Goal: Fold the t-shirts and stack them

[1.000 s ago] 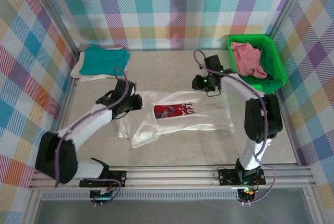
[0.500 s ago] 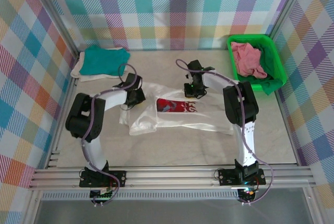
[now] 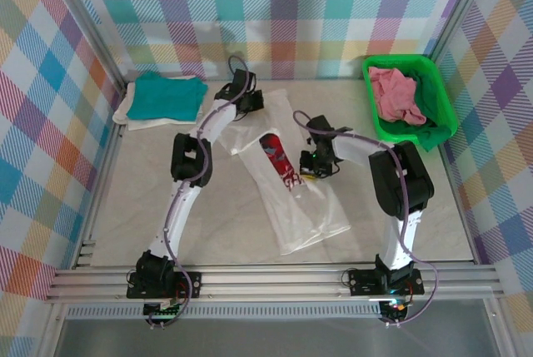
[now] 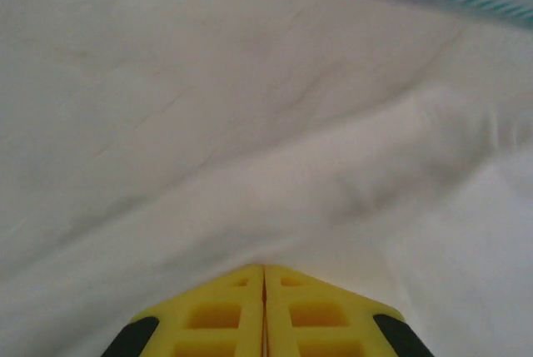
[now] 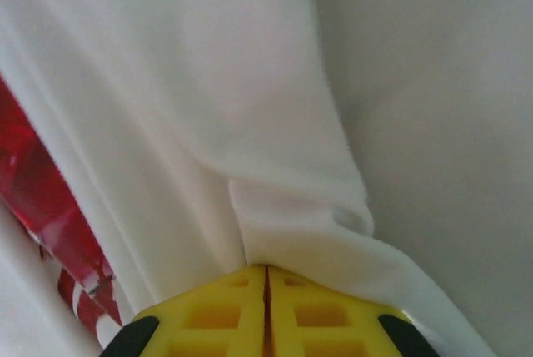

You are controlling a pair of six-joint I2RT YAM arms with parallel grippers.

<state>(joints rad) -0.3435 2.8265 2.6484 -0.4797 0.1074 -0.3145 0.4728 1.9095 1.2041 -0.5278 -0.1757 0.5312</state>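
Note:
The white t-shirt (image 3: pixel 304 207) with its red graphic (image 3: pixel 275 153) lies stretched in a diagonal from the back middle of the table toward the front right. At its far end my left gripper (image 3: pixel 252 101) is shut on the cloth; the left wrist view has the yellow fingertips (image 4: pixel 264 270) pressed together with white fabric (image 4: pixel 250 124) pulled out of them. My right gripper (image 3: pixel 310 167) is shut on the shirt's right edge; a fold of white cloth (image 5: pixel 275 207) comes out of its closed tips (image 5: pixel 266 270), beside the red print (image 5: pixel 33 182).
A folded teal t-shirt (image 3: pixel 169 95) lies on a cream one (image 3: pixel 127 112) at the back left. A crumpled pink t-shirt (image 3: pixel 396 95) sits in the green basket (image 3: pixel 443 103) at the back right. Checked walls surround the table (image 3: pixel 166 207).
Both grippers have closed on the white shirt. The left one carried its end to the back of the table, turning the shirt from sideways to diagonal. The right gripper came slightly nearer.

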